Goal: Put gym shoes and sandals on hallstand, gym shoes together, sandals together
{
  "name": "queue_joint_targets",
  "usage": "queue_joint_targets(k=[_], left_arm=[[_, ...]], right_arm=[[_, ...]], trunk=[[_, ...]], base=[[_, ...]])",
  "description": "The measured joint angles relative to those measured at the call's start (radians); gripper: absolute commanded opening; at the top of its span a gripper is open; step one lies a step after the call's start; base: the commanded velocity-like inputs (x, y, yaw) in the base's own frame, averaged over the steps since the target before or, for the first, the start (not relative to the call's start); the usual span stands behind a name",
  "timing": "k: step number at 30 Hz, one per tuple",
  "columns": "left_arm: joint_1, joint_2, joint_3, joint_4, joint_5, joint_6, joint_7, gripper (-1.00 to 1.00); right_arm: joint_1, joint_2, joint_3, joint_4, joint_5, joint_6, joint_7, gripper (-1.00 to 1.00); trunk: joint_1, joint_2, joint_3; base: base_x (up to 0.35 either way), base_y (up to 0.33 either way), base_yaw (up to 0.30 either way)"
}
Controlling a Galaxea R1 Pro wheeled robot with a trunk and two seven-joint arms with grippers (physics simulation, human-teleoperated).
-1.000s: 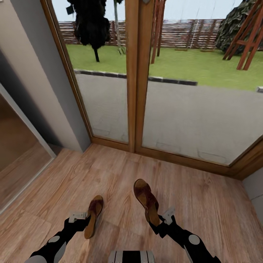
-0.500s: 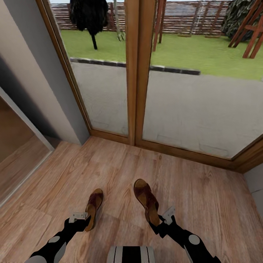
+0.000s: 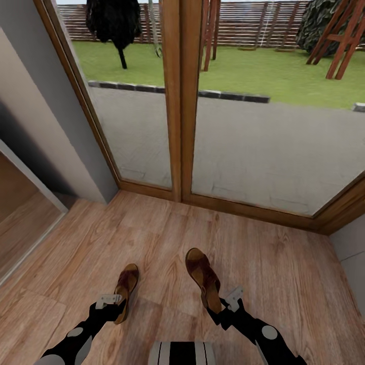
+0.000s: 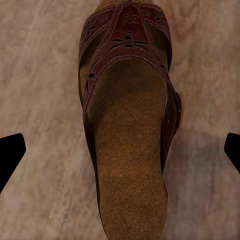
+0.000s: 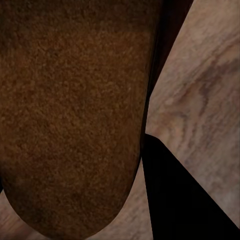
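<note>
Two reddish-brown sandals lie ahead of me on the wood-plank corridor floor point(image 3: 152, 238). My left gripper point(image 3: 115, 302) is open at the heel of the left sandal point(image 3: 124, 290). In the left wrist view that sandal point(image 4: 127, 130) lies between the two black fingertips point(image 4: 10, 155), which stand wide apart and clear of it. My right gripper point(image 3: 223, 304) is shut on the heel end of the right sandal point(image 3: 203, 276). Its brown footbed point(image 5: 70, 110) sits close up in the right wrist view, beside one black finger point(image 5: 175, 200). The gym shoes and the hallstand are out of view.
A glass door with a wooden frame point(image 3: 177, 126) stands right ahead, with grey paving point(image 3: 263, 152) and lawn outside. A grey wall point(image 3: 56, 132) and a side opening point(image 3: 25, 218) close the left. A white wall point(image 3: 352, 253) borders the right. My base point(image 3: 182, 353) is at the bottom.
The whole picture has shifted as the camera moved. The right sandal kept its place at the right gripper. The left sandal drifted with the floor, slightly toward the left gripper.
</note>
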Motion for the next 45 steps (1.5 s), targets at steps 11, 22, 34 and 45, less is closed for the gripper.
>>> queue_joint_targets(k=[11, 22, 34, 45], left_arm=[[0.000, -0.001, 0.001, 0.001, 0.000, 0.000, 0.000, 1.00], [0.003, -0.003, 0.000, 0.008, 0.007, -0.077, 0.002, 1.00], [0.006, -0.003, 0.000, 0.009, 0.020, -0.107, 0.002, 1.00], [0.008, -0.004, -0.001, 0.009, 0.020, -0.110, 0.002, 1.00]], right_arm=[[0.000, 0.000, 0.000, 0.000, 0.001, 0.000, 0.001, -1.00], [0.000, 0.000, 0.000, 0.000, 0.001, 0.000, 0.001, -1.00], [0.000, 0.000, 0.000, 0.000, 0.001, 0.000, 0.001, -1.00], [0.000, 0.000, 0.000, 0.000, 0.001, 0.000, 0.001, -1.00]], trunk=[[0.004, -0.002, -0.031], [0.009, -0.004, -0.081], [0.014, -0.007, -0.130], [0.019, -0.010, -0.173]], base=[[0.000, 0.000, 0.000], [0.000, 0.000, 0.000], [0.000, 0.000, 0.000], [0.000, 0.000, 0.000]])
